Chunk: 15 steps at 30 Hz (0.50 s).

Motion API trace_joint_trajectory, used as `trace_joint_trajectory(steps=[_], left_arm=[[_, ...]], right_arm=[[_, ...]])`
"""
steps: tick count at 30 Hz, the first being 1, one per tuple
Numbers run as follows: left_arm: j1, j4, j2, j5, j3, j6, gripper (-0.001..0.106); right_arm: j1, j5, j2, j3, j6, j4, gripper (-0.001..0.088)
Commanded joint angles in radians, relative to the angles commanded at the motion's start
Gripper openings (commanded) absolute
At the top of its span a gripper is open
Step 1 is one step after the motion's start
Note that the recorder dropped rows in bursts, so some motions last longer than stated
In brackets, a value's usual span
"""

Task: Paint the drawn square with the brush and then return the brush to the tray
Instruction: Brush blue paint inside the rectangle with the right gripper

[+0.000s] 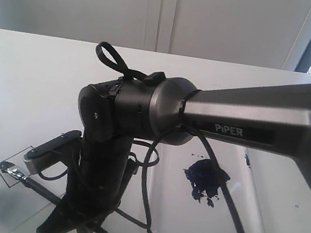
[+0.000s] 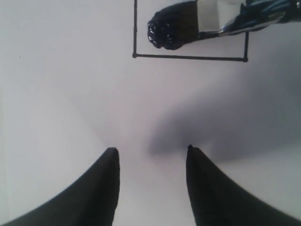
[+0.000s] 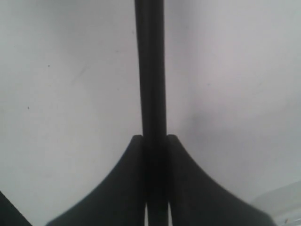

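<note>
The right arm (image 1: 249,122) reaches leftward, wrist bent down; the right gripper (image 3: 154,137) clamps the brush (image 3: 150,70). The left gripper (image 2: 150,149) stands spread.

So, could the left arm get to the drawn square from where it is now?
Probably yes: the drawn square lies just ahead of the open left gripper, with only bare white surface between. The brush, clamped in the right gripper, has its dark tip inside it, though.
</note>
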Motion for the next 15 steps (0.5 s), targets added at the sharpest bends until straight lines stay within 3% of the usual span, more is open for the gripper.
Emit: trace_joint_trajectory(steps=[15], left_arm=[[0.000,-0.007,0.000,-0.004,0.000,0.000,0.050]], right_arm=[[0.000,0.058,0.042,-0.035,0.014,0.000,0.0000]])
